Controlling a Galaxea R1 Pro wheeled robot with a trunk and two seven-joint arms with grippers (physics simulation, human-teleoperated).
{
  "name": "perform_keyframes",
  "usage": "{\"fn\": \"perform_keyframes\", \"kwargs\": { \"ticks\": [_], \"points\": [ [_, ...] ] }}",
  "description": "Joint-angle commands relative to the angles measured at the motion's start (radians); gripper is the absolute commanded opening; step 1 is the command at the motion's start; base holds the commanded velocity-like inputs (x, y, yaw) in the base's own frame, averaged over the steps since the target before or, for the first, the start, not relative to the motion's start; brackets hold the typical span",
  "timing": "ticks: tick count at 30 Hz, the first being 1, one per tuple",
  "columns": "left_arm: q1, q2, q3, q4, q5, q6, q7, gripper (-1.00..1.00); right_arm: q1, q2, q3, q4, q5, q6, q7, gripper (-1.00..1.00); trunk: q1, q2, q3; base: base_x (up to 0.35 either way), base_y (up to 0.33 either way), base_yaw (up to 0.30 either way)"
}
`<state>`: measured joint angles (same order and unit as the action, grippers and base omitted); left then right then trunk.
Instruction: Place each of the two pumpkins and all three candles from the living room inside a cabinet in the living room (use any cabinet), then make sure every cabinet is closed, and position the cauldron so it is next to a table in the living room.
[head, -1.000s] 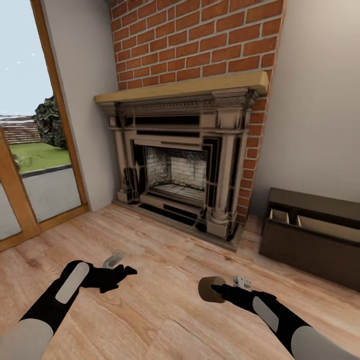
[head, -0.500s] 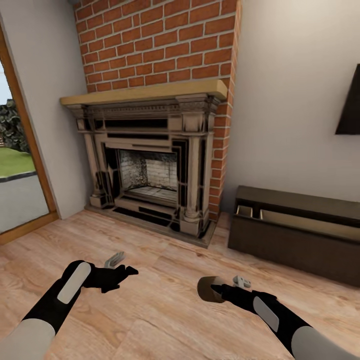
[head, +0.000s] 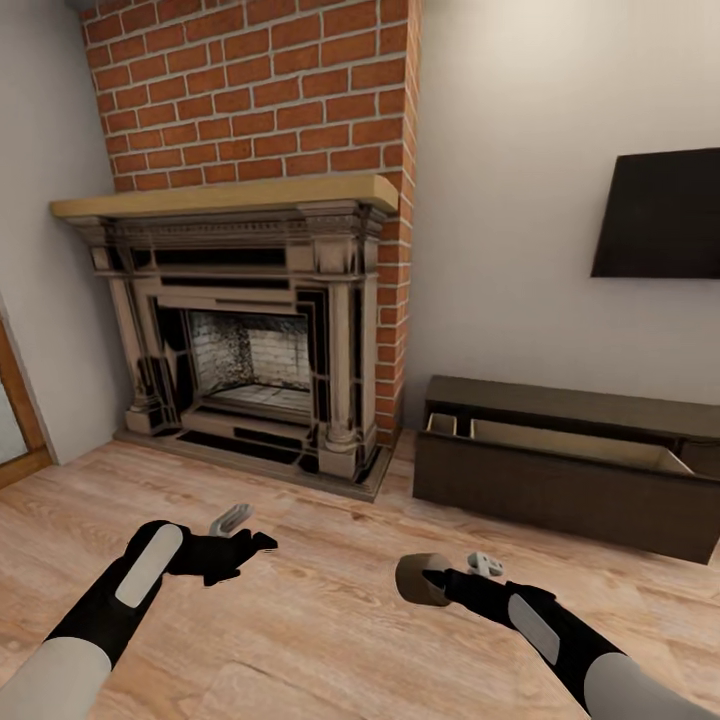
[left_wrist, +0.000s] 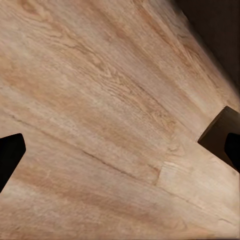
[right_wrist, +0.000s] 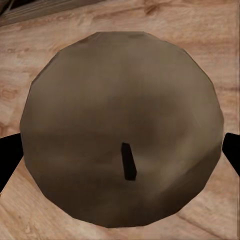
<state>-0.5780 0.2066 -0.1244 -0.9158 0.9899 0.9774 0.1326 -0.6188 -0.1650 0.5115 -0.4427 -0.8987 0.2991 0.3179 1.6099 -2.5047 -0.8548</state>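
Observation:
A short beige-brown candle (head: 422, 579) is held low over the plank floor, and my right gripper (head: 434, 581) is shut on it. The right wrist view looks at the candle's round top (right_wrist: 122, 125) with its dark wick, a black fingertip at each side. My left gripper (head: 250, 545) hovers over the floor at the left, open and empty; its fingertips (left_wrist: 10, 155) stand wide apart over bare planks. The long dark-brown cabinet (head: 560, 495) stands against the wall at the right with a drawer pulled out, showing its pale divided interior (head: 570, 447).
A stone-coloured fireplace (head: 250, 330) under a red brick chimney (head: 260, 90) stands at the back left. A black television (head: 660, 215) hangs on the wall above the cabinet. Open wood floor (head: 330, 520) lies between my arms and the cabinet.
The camera has turned right: the glass door has slid mostly out of view, and the television and more of the cabinet have come in. Both arms keep their pose, candle still held.

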Motion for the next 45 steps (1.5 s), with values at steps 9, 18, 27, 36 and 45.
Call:
{"fn": "perform_keyframes", "kwargs": {
  "ticks": [9,18,27,36,45],
  "points": [
    [0.0,-0.004,-0.003,-0.002,0.01,0.001,0.012,1.0,-0.001,-0.004,-0.084,-0.002,-0.007,0.047,0.028,-1.0,-0.004,0.002,0.032,0.0,0.0,-0.069],
    [0.0,-0.004,-0.003,-0.001,0.01,0.001,0.01,1.0,-0.002,-0.033,-0.09,-0.002,-0.007,0.098,0.069,-1.0,-0.008,0.004,0.053,0.0,0.0,-0.001],
    [0.0,-0.004,-0.003,-0.001,0.01,0.001,0.011,1.0,-0.002,-0.035,-0.091,-0.002,-0.006,0.098,0.069,-1.0,-0.03,0.042,0.069,0.0,0.0,0.0],
    [0.0,-0.004,-0.002,-0.002,0.01,0.001,0.009,1.0,-0.002,-0.036,-0.091,-0.001,-0.007,0.1,0.068,-1.0,-0.038,0.056,0.061,0.0,0.0,0.0],
    [0.0,-0.004,-0.003,-0.002,0.01,0.002,0.01,1.0,-0.002,-0.036,-0.091,-0.001,-0.006,0.1,0.064,-1.0,-0.073,0.119,0.074,0.0,0.0,0.0]
  ]
}}
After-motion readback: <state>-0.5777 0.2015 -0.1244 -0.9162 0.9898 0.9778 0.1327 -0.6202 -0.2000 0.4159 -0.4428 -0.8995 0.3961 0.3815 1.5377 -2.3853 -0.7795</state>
